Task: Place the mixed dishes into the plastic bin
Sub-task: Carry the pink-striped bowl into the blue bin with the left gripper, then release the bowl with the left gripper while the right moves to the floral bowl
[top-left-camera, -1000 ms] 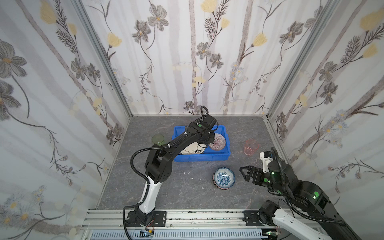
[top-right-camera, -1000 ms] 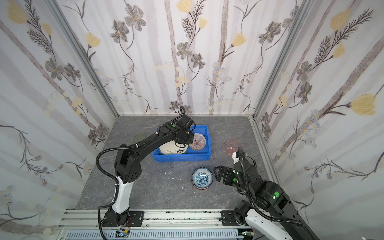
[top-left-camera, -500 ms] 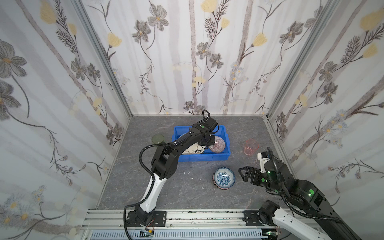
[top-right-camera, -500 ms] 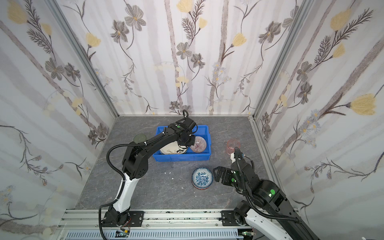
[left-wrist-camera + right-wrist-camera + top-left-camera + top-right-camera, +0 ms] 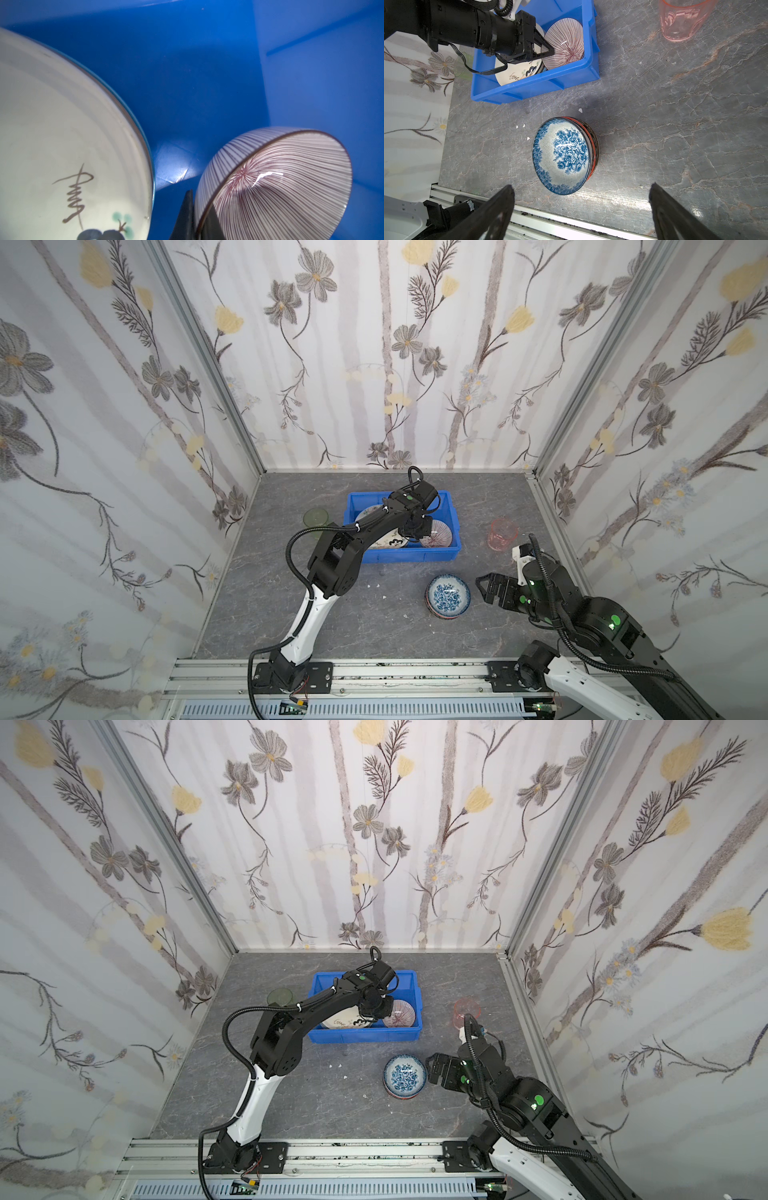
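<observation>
Left wrist view puts us inside the shallow bright blue plastic bin. There the left gripper is pinched shut on the rim of the small radial-striped ceramic bowl, which is tilted just beside the round cream plate lying in the bin. We judge that letting go at this tilt could tip the bowl against the plate's edge or the bin wall and chip it. Our right gripper hangs wide open and empty near the blue-white floral bowl, which is stacked on the grey stone-look table. A careless grab could drag the darker bowls beneath.
</observation>
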You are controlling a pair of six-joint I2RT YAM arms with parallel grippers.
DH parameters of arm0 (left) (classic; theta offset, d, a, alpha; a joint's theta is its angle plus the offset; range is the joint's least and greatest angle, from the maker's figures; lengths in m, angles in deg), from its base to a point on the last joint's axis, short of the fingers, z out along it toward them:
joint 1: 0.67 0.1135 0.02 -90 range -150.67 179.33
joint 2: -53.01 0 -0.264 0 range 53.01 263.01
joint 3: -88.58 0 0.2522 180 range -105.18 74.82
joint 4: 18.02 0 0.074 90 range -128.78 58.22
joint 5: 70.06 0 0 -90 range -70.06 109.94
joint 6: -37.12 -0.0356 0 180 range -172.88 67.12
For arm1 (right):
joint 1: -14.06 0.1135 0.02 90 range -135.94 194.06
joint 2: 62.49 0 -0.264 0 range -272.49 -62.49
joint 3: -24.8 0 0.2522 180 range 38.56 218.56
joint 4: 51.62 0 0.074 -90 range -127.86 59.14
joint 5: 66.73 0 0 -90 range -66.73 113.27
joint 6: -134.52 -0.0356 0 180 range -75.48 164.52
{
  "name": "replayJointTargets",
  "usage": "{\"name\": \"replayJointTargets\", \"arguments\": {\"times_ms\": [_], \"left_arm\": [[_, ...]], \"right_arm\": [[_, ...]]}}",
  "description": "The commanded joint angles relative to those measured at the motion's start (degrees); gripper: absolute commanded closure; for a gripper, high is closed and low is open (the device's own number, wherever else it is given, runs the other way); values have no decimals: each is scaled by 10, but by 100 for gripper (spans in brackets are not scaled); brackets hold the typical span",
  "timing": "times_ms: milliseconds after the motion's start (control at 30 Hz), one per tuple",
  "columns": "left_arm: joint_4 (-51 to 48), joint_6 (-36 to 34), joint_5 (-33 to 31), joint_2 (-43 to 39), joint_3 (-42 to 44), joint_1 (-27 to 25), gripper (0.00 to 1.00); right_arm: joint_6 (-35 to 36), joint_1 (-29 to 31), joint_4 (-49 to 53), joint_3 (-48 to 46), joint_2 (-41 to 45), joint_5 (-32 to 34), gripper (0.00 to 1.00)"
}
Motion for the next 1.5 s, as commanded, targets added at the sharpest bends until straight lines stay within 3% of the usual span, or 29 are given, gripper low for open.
{"name": "replayJointTargets", "arguments": {"times_ms": [0,133,700,1033,1467], "left_arm": [[7,5,11,4,0,0,100],[8,9,22,9,-3,0,98],[9,9,29,10,1,-1,74],[9,9,30,1,2,-2,46],[8,8,25,-54,22,-1,15]], "right_arm": [[4,-1,-25,0,-5,9,0],[4,-2,-26,0,-5,7,0],[-3,-3,-14,-10,-34,-2,0],[-5,-3,-23,-35,-66,-21,1],[2,2,-67,-54,-117,-55,20]]}}
